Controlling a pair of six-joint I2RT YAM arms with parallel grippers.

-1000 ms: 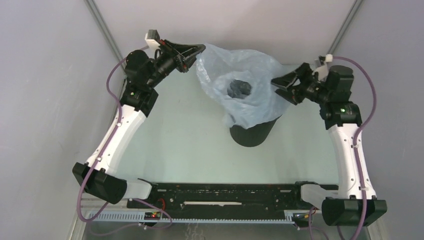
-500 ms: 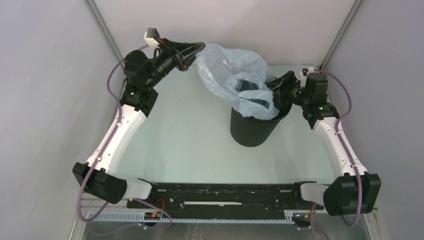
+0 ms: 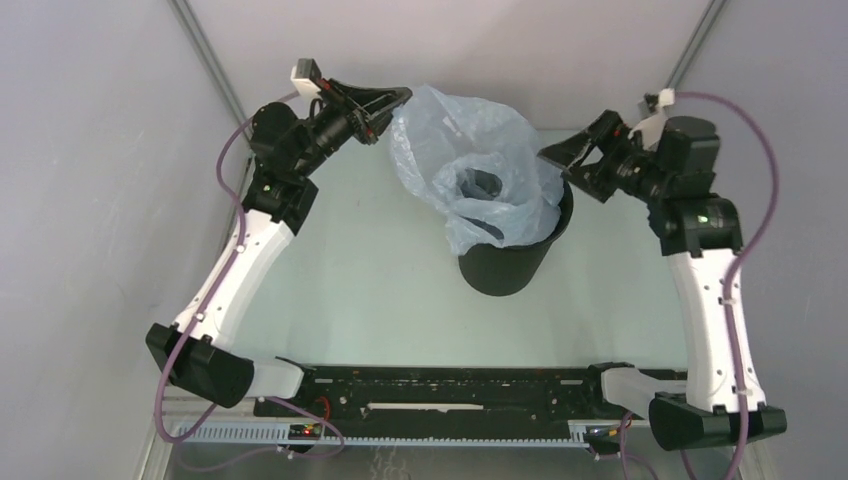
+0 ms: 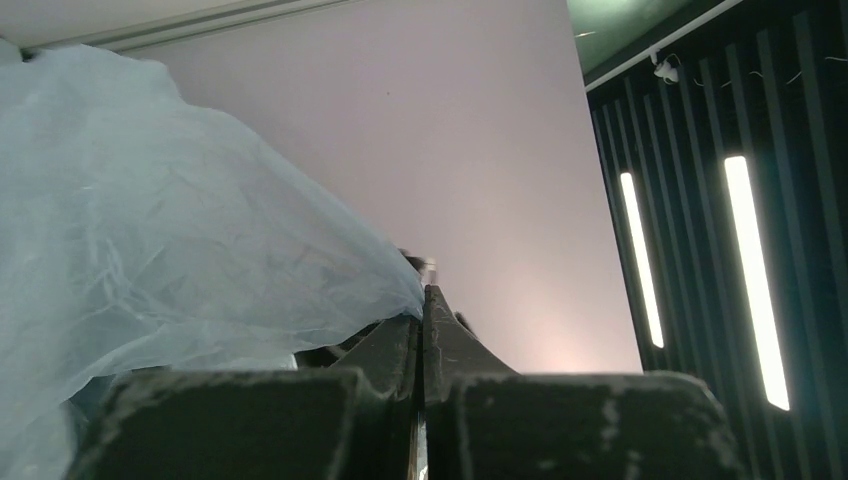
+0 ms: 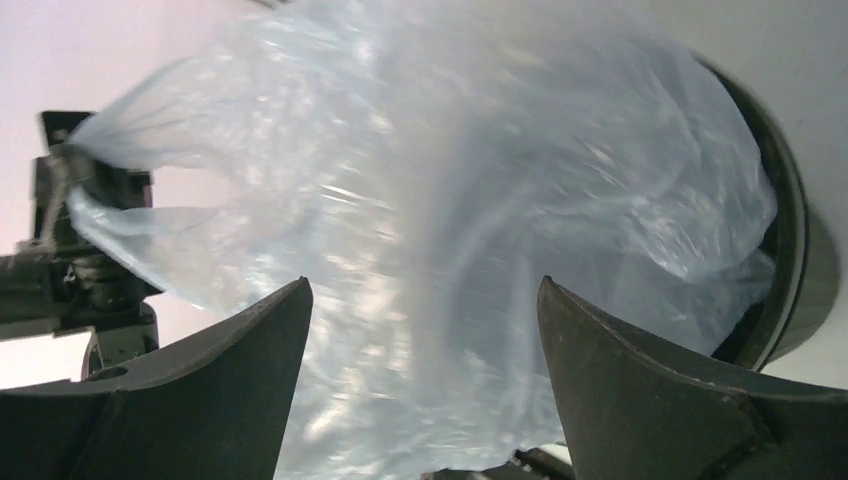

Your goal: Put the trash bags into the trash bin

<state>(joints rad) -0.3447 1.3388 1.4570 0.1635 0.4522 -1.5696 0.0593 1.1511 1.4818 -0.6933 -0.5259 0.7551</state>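
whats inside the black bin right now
Part of the pale blue plastic bag sits inside the black bin, the rest billowing above its rim. The bag covers the bin's floor, so anything beneath is hidden.

pale blue translucent trash bag [image 3: 450, 130], black trash bin [image 3: 505, 268]

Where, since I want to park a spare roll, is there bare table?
Bare table lies between the left arm and the trash bin, and between the bin and the base rail. The far side is crowded: trash bag, left gripper, right gripper.
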